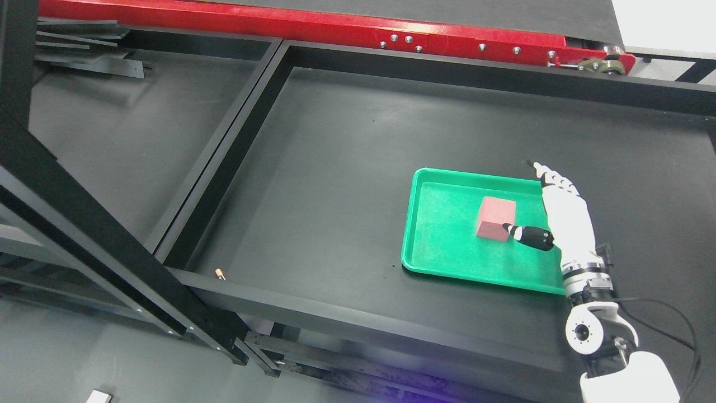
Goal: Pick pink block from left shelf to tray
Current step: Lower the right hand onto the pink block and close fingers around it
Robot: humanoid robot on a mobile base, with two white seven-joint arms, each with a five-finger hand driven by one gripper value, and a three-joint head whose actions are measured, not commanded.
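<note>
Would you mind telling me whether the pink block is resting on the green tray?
Touching. The head view shows the pink block sitting flat on the green tray floor.

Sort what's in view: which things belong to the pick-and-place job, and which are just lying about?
Job: pink block, sitting in the green tray; right hand, open beside the block.

Lying about: small copper-coloured bit on the shelf edge; red beam; dark strips at upper left.

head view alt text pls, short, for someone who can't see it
A pink block sits in a green tray on a black table. The robot's right hand is open beside it, thumb at the block's lower corner.
</note>
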